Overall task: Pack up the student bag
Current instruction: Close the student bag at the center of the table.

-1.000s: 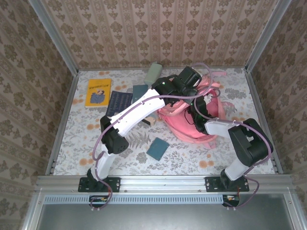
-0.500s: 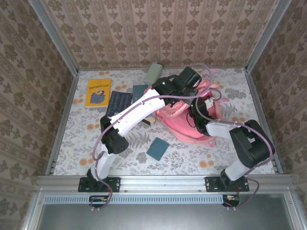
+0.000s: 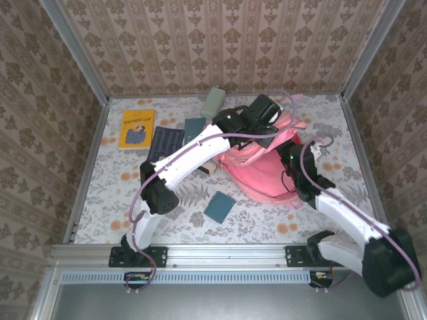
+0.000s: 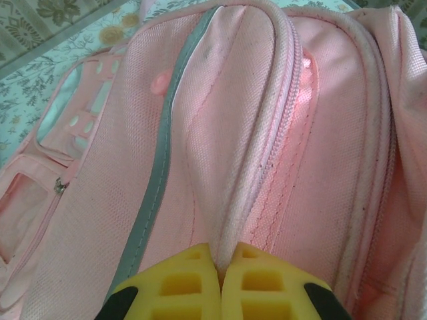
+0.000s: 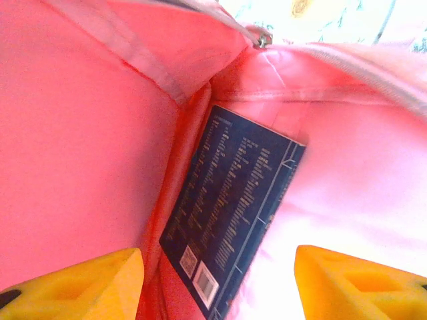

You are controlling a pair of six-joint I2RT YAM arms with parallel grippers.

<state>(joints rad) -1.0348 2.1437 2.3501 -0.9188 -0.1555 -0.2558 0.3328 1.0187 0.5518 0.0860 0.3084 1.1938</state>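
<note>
The left tool (image 4: 220, 267) is clenched on the student bag (image 4: 200, 133). A raised fold of pink fabric beside a zip line is pinched between the two yellow fingertips. A grey strip is seen running along the panel to the left of the fold.

The right tool (image 5: 217, 283) is released. Its yellow fingers (image 5: 73, 280) are spread wide apart and nothing is held between them. The tool is positioned inside the bag's pink interior. A dark blue book (image 5: 227, 227) is stood tilted in a corner of the compartment, against the inner wall. Its printed back cover and barcodes are turned toward the wrist camera, and it is clear of both fingers.

In the top view, the bag is located on the right half of the bench (image 3: 120, 187), with both arms reaching to it. A teal book (image 3: 218, 207) is placed near the bag's left side. Further left, a dark notebook (image 3: 165, 143) and a yellow book (image 3: 137, 128) are laid flat. A grey-green case (image 3: 214, 100) is set at the far edge.
</note>
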